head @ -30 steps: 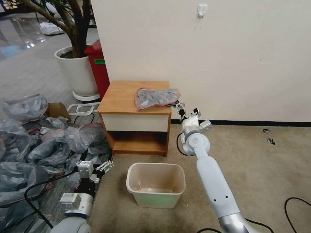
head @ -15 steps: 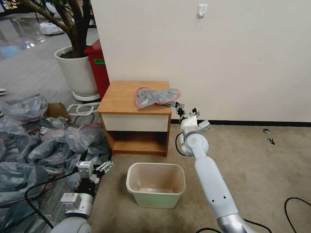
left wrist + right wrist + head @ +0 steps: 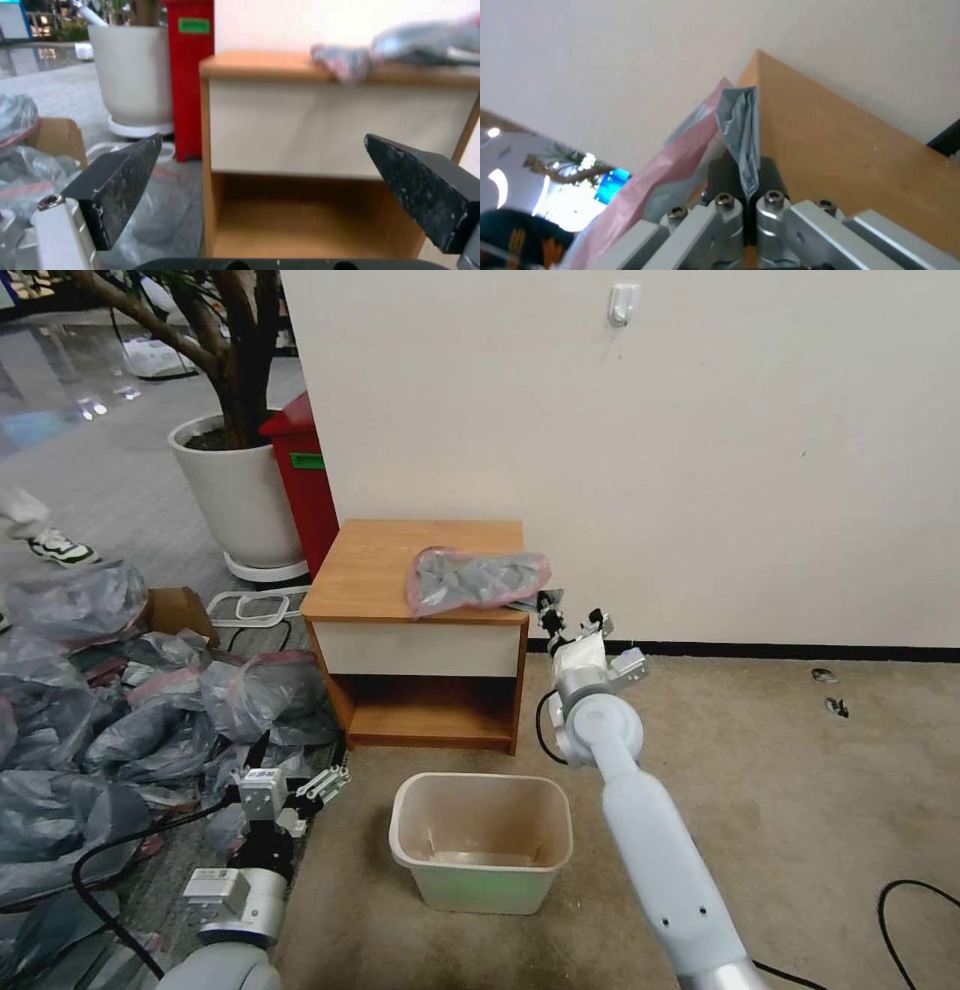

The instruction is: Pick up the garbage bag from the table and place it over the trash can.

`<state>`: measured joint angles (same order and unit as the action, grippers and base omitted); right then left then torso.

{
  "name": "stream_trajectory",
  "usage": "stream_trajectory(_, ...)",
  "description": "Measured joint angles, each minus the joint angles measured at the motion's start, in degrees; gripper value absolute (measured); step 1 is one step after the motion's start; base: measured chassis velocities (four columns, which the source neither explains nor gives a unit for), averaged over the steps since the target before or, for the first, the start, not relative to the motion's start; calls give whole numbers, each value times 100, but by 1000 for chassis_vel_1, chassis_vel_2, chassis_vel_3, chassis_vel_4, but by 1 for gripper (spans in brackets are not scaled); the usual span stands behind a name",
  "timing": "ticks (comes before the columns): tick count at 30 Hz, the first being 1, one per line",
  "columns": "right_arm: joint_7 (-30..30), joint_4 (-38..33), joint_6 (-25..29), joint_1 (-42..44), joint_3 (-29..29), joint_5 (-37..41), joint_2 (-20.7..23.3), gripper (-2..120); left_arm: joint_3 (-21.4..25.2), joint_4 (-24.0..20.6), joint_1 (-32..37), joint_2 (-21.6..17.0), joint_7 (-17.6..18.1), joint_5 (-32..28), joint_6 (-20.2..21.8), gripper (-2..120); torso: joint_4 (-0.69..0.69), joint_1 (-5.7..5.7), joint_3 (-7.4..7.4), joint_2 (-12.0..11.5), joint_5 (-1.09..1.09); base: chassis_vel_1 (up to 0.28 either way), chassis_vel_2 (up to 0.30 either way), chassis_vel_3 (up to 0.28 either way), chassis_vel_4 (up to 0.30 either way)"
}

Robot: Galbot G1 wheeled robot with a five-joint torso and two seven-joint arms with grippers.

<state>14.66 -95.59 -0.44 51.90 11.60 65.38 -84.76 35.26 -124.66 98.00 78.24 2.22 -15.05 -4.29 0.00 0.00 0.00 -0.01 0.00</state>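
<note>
Right wrist view: right gripper jaws pinching a corner fold of the garbage bag, which has slid toward the table front edge since a second ago — extraction begun. Left gripper — jaws spread — waits low near the trash can.

Carpet btwn table & trash can open; bag heap crowds left side.

One garbage bag lies on one table. One trash can, one red bin, one white plant pot, and two grippers: left gripper, right gripper.
</note>
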Motion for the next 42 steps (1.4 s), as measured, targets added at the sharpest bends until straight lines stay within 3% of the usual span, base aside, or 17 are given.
stream_trajectory(6,381,-813,-127,555,-367,-175,370,0,330,-387,4,-108,53,-439,101,100,0,0,0,0,2,0,0,0,0)
stream_trajectory(14,561,-1904,-366,1612,-952,-608,1312,0,902,-919,5,-233,146,-1050,281,100,0,0,0,0,1,0,0,0,0)
stream_trajectory(23,552,-2144,-661,2556,-1204,-1375,1914,0,790,-869,5,-192,267,-1065,398,100,0,0,0,0,1,0,0,0,0)
stream_trajectory(42,466,-1892,-949,2708,-1391,-1784,1832,0,544,-811,105,-180,223,-892,464,100,0,0,0,0,0,0,0,0,0)
